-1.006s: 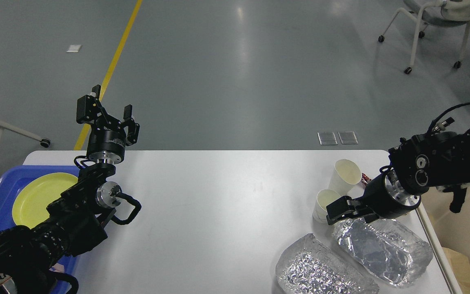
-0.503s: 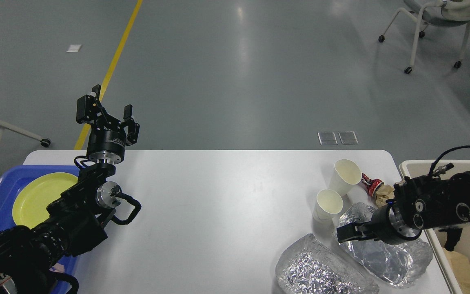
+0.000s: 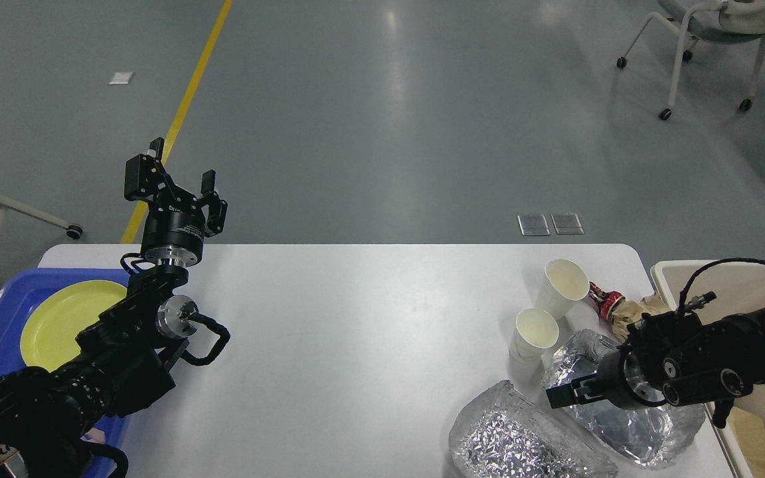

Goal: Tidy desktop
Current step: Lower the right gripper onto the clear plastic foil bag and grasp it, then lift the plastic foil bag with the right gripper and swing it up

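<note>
Right pincer (image 3: pixel 563 396), jaws indistinct so I cannot tell, has dropped lower over the foil tray (image 3: pixel 628 425) on the table (image 3: pixel 356 332); left pincer (image 3: pixel 176 186) spread apart, unchanged. No writing legible.

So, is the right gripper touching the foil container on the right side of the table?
Cannot tell. In the head view the right gripper overlaps the near rim of the foil container, but one view from above shows neither contact nor a gap.
</note>
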Robot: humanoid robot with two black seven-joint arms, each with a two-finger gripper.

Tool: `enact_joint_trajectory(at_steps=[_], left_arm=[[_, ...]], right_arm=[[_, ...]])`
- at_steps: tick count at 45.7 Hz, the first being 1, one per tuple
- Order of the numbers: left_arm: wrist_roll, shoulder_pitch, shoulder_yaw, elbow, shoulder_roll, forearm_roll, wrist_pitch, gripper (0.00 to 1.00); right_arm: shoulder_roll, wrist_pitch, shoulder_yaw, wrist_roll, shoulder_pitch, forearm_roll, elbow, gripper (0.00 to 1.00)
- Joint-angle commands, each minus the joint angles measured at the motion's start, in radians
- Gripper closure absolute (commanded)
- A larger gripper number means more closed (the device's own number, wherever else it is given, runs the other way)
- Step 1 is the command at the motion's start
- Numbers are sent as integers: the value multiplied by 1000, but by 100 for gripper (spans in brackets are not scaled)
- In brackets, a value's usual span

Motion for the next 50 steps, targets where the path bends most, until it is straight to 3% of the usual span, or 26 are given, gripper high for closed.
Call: enact_joint_trajectory(at_steps=[1,12,19,25,31,43,47,50], left_arm=[[0,0,0,-2,0,0,0,0],[0,0,0,0,0,0,0,0],[0,0,0,0,0,0,0,0],[0,0,-1,0,0,0,0,0],[0,0,0,0,0,0,0,0],[0,0,0,0,0,0,0,0],[0,0,0,0,0,0,0,0],[0,0,-1,0,0,0,0,0]], right_arm=[[13,-4,11,0,-16,-23,-5,10],[22,-8,32,0,-23,-36,-8,14],[36,-14,26,-5,-48,-43,-49,22],[31,-16,26,-6,-53,-89,-60,33],[28,-16,28,-6,-54,-93,-58,59],[25,-11,26,-2,-56,-93,-52,85],[24,-8,24,-2,-57,-93,-51,100],[21,-5,24,-2,-59,-93,-49,100]])
